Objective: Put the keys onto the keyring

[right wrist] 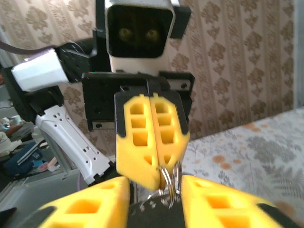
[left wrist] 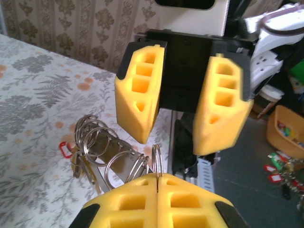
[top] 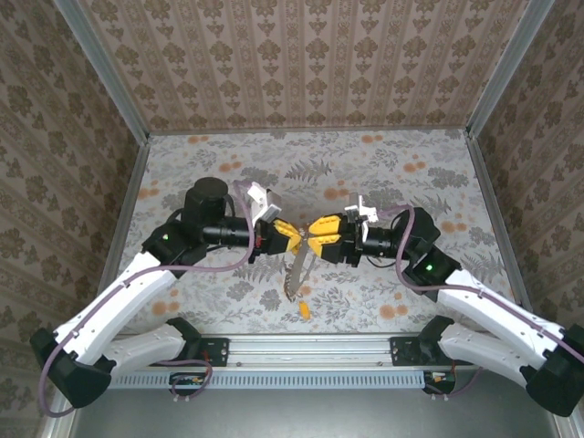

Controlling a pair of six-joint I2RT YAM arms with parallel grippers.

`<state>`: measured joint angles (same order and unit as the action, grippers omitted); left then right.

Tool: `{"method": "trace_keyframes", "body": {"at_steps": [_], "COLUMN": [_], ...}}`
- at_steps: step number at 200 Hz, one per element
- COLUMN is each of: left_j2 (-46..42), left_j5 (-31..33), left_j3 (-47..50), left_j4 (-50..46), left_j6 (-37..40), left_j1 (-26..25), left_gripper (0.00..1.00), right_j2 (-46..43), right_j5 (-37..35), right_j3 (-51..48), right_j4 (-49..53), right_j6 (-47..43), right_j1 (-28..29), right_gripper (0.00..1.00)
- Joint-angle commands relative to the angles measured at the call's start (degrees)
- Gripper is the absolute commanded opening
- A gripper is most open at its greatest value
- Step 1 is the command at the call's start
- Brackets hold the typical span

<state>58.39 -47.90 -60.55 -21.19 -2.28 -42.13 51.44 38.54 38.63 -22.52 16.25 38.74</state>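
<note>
Your left hand [left wrist: 156, 180] is clamped shut on one thin metal coil of the keyring [left wrist: 157, 159], holding it in the air over the middle of the worktop [top: 411, 182]. The other coils hang loose beneath. Your right hand [left wrist: 175, 142] faces it with its jaws apart, holding nothing. A yellow key [top: 304, 308] lies just near of both hands. Expect the keyring to be light, springy and slick on foam, and to swing freely. Pinch it away from the split, and take the key by its plastic head.

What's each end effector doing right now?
Left end effector: closed, pinching a thin silver metal ring.
Right end effector: open, holding nothing.
</note>
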Motion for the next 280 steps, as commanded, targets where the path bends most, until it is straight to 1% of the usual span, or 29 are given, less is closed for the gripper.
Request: {"method": "trace_keyframes", "body": {"at_steps": [1,10,26,37,49,57,66,81,96,129,159,201,220,244,280], "left_j2": [2.2,2.8,4.4,6.4,9.0,10.3,11.3,12.5,13.4,14.3,14.1,13.0,12.7,12.6,12.6], "left_j5": [3.2,4.6,7.7,10.7,16.5,19.1,20.2,20.8,21.1,19.9,18.5,16.6,16.5,16.8,16.7], "left_j3": [-6.2,-7.5,-10.8,-13.6,-16.4,-17.5,-18.1,-18.6,-18.9,-18.9,-18.1,-17.5,-17.6,-17.6,-17.8], "left_j4": [-12.3,-15.6,-22.3,-27.8,-33.1,-34.8,-35.6,-36.0,-36.1,-35.4,-34.1,-33.1,-33.5,-34.0,-34.4], "left_j6": [10.1,12.0,15.8,18.7,21.2,22.1,22.5,22.7,22.9,22.8,22.8,22.6,22.7,22.9,23.5], "left_j1": [-0.4,-0.6,-1.5,-2.9,-5.1,-6.7,-7.8,-8.5,-9.2,-10.1,-10.3,-10.5,-10.8,-10.9,-11.1], "left_gripper": [0.0,0.0,0.0,0.0,0.0,0.0,0.0,0.0,0.0,0.0,0.0,0.0,0.0,0.0,0.0], "right_j2": [-4.6,-5.9,-7.5,-7.8,-7.5,-7.2,-6.9,-6.4,-6.0,-5.7,-3.3,-0.6,0.8,2.1,4.1], "right_j5": [-7.7,-10.2,-12.1,-12.5,-11.8,-11.4,-11.3,-11.2,-10.0,-9.6,-7.4,-6.9,-7.2,-9.4,-11.4], "right_j3": [4.0,4.9,5.2,5.1,5.0,5.0,4.7,4.1,3.4,1.6,1.0,0.0,1.1,2.8,5.1], "right_j4": [16.3,21.3,27.0,29.4,31.2,31.9,32.5,32.6,31.1,28.4,26.1,20.1,20.3,22.2,25.6], "right_j6": [-7.4,-9.3,-11.9,-12.9,-13.8,-14.3,-15.2,-16.7,-17.4,-19.6,-19.8,-19.4,-20.4,-22.4,-25.2], "right_j1": [0.1,0.2,0.2,0.2,0.2,0.6,1.1,2.2,3.2,6.5,7.0,7.4,8.0,8.9,10.3], "right_gripper": [0.56,0.63,0.64,0.63,0.59,0.56,0.53,0.48,0.46,0.47,0.47,0.47,0.47,0.46,0.41]}}
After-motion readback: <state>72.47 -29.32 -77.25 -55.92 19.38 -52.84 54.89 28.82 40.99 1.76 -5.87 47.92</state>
